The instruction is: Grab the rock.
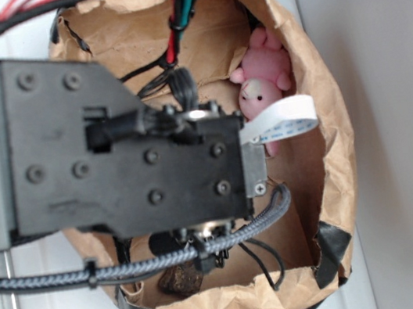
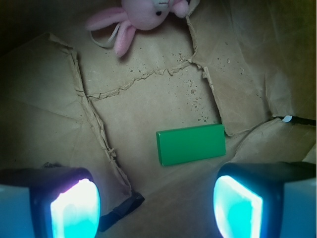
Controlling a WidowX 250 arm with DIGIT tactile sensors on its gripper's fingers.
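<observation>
From the exterior view we count one rock (image 1: 181, 279) and one pink bunny (image 1: 263, 89) inside one paper bag (image 1: 325, 103); the rock lies at the bag's near edge, under the arm. From the wrist view we see one green block (image 2: 190, 144), with the end effector (image 2: 156, 206) spread wide, empty and touching nothing; the rock is out of frame.

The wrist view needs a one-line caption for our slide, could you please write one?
Open tool above a paper bag floor, with a green block past its fingers and a pink plush bunny beyond; no rock visible.
</observation>
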